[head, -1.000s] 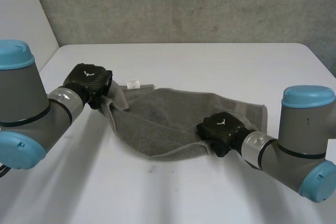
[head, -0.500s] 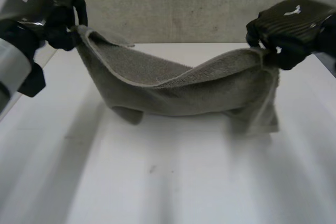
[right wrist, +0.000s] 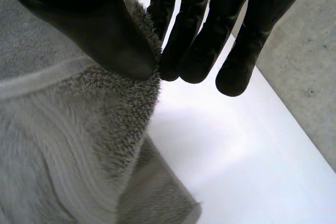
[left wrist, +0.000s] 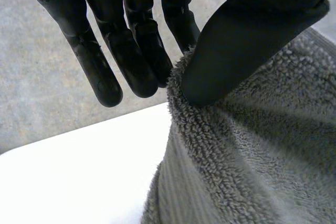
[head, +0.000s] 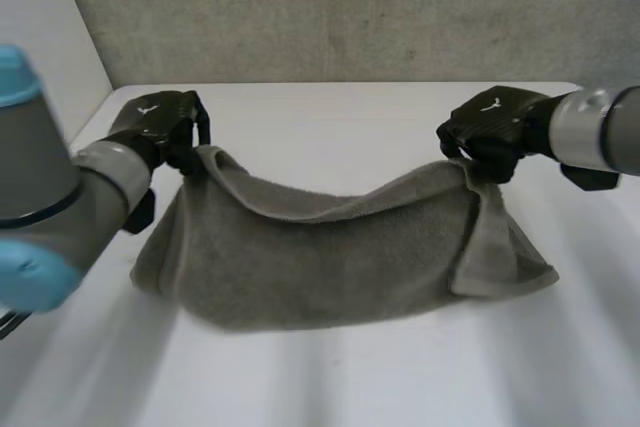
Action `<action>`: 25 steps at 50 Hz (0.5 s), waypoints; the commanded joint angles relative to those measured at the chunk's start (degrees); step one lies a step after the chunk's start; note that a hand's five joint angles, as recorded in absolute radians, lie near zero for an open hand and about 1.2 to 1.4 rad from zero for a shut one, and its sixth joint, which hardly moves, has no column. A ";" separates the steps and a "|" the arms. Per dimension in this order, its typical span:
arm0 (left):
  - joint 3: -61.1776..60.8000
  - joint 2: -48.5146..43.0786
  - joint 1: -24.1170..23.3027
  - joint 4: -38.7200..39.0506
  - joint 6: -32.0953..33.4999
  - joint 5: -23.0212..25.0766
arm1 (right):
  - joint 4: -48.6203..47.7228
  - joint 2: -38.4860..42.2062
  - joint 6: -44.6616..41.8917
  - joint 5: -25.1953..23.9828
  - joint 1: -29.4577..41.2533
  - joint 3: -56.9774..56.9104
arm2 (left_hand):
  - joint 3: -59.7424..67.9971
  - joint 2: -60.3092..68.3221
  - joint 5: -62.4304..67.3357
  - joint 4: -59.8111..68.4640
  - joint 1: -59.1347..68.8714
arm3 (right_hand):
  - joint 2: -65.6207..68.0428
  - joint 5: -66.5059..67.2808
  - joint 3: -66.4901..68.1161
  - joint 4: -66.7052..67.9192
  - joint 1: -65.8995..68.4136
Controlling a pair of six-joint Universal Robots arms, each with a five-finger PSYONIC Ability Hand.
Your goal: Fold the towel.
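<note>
Evidently, the towel [head: 320, 257] is pinched at ten o'clock by the left hand [head: 155, 127], at two o'clock by the right hand [head: 492, 132], sagging onto the bench [head: 330, 377].

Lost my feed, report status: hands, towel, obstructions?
Left hand pinches towel at one end. Right hand pinches the other. Towel sags between, bottom on table. No obstruction seen.

The grey towel [head: 320, 257] blocks the middle of the table [head: 330, 377], left to right. Bare surface lies nearer and farther, toward the concrete wall [head: 350, 7].
</note>
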 commanded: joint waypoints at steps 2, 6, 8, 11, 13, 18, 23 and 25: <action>23.79 -7.19 0.01 2.86 -7.28 -6.08 | -17.46 8.26 1.39 4.55 1.25 -25.69 | 10.26 10.23 11.18 10.22 12.07 | 4.32 3.11 3.57 3.24 4.02; 27.07 -6.22 0.18 4.80 -10.11 -10.05 | -22.95 7.12 3.42 4.37 1.25 -28.18 | 10.26 10.23 11.18 10.22 12.07 | 4.32 3.11 3.57 3.24 4.02; 27.08 -4.04 0.27 5.85 -11.42 -12.94 | -26.27 4.84 5.52 3.41 1.16 -28.01 | 10.26 10.23 11.18 10.22 12.07 | 4.32 3.11 3.57 3.24 4.02; 24.89 -1.92 0.27 5.77 -11.86 -14.18 | -26.47 3.34 6.58 1.39 1.16 -27.57 | 10.26 10.23 11.18 10.22 12.07 | 4.32 3.11 3.57 3.24 4.02; 22.68 -1.12 0.45 5.76 -11.86 -14.18 | -25.67 2.99 6.67 -0.03 1.08 -27.04 | 10.26 10.23 11.18 10.22 12.07 | 4.32 3.11 3.57 3.24 4.02; 13.80 1.16 0.97 6.03 -12.04 -14.18 | -19.87 2.90 5.88 -3.72 0.72 -23.52 | 10.26 10.23 11.18 10.22 12.07 | 4.32 3.11 3.57 3.24 4.02; 0.65 2.13 1.68 7.52 -12.56 -14.01 | -11.19 5.18 -1.21 -4.60 0.64 -16.43 | 10.26 10.23 11.18 10.22 12.07 | 4.32 3.11 3.57 3.24 4.02; -2.60 1.95 1.85 8.13 -13.00 -13.92 | -9.00 6.05 -4.63 -4.51 0.64 -13.45 | 10.26 10.23 11.18 10.22 12.07 | 4.32 3.11 3.57 3.24 4.02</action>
